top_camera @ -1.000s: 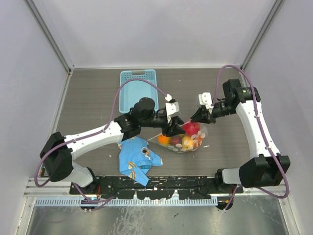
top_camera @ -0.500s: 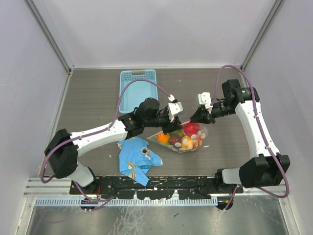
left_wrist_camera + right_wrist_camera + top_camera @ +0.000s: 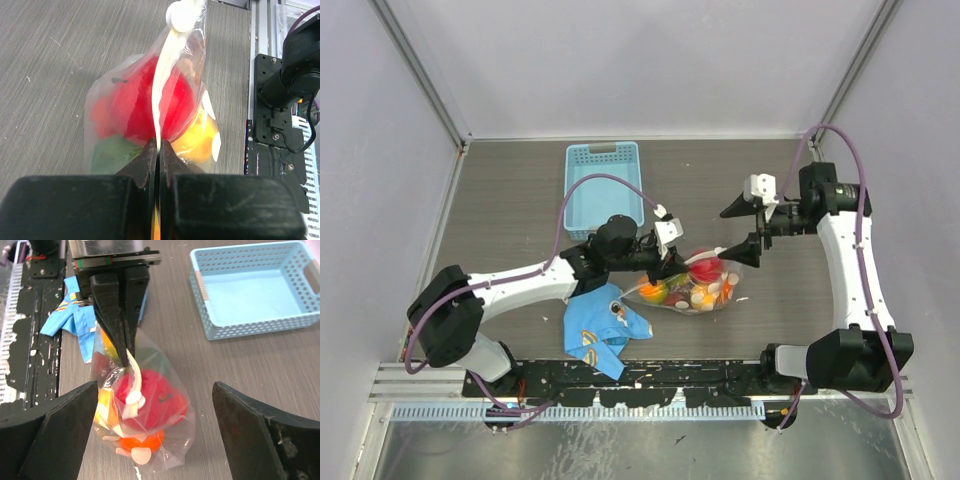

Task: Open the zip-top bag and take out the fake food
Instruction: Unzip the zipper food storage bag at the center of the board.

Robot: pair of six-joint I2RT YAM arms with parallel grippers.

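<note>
Five entries, taken from the left of the overhead view.

1. Blue cartoon-print cloth (image 3: 603, 330), crumpled on the grey wood-grain table (image 3: 510, 210) near the front edge. We judged it no part of the job; it lay just beside the bag's left end.

2. Light blue slotted plastic basket (image 3: 604, 183), farther back, with nothing in it. We took it for the likely place to put the food down, though nothing confirmed this.

3. Left gripper (image 3: 159, 150), jaws pressed together on the white zip strip of the bag. We read this as an anchor: one end of the seal pinned so that the other could be pulled.

4. Clear polka-dot zip-top bag (image 3: 718, 297), at mid-table between the two grippers and raised by its strip, its belly sagging toward the table. The seal looked unopened. Inside we saw the glossy plastic fake food (image 3: 135, 107): red, orange, yellow and green pieces, none yet out.

5. Right gripper (image 3: 723, 233), jaws spread wide and holding nothing, aimed at the bag's right end and near it without touching. We judged it placed to take the free end of the strip; a poor bite there might slide off the slick film.
</note>
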